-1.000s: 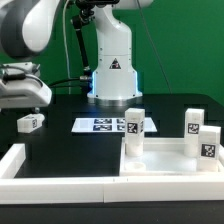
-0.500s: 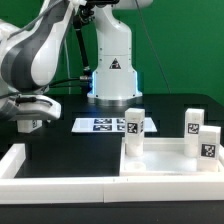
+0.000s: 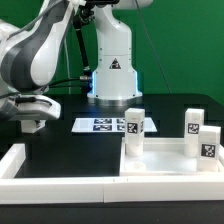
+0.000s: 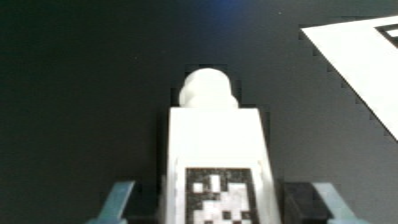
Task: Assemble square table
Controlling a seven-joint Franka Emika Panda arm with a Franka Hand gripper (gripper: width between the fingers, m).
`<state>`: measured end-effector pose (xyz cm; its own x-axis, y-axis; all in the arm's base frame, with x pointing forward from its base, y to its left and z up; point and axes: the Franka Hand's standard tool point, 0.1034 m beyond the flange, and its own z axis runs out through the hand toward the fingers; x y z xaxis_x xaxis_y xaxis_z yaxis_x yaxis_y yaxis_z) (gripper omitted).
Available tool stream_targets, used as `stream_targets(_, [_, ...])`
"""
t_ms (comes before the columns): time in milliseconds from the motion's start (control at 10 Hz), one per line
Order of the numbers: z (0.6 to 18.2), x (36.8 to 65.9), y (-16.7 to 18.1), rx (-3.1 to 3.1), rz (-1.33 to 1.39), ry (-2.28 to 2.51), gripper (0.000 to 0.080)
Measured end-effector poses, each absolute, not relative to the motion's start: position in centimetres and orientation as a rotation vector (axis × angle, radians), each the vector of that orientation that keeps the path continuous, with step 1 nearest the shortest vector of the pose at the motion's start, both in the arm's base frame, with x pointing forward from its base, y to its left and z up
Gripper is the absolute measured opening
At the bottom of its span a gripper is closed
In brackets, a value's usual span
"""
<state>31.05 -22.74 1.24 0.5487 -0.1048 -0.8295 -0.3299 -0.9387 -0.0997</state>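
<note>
The robot's fingers (image 4: 217, 205) have just closed in from wide open and now sit on both sides of a small white plastic block leg with a black-and-white tag (image 4: 217, 150). It lies on the black counter (image 3: 60, 140), near the flat white marker board (image 3: 100, 125). The leg looks ready to lift.
</note>
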Motion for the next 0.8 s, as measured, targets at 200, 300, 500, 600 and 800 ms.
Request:
stream_targets(200, [1.2, 31.0, -22.7, -2.542, 1.337, 0.364, 0.0286])
stream_targets(300, [1.2, 31.0, -22.7, -2.542, 1.337, 0.364, 0.0286])
stream_targets(500, [1.5, 31.3, -22.6, -2.542, 1.337, 0.358, 0.0286])
stream_targets(600, [3.5, 33.0, -21.5, -2.543, 1.324, 0.319, 0.0288])
stream_targets(800, [8.3, 36.0, -18.7, -2.566, 1.261, 0.256, 0.0288])
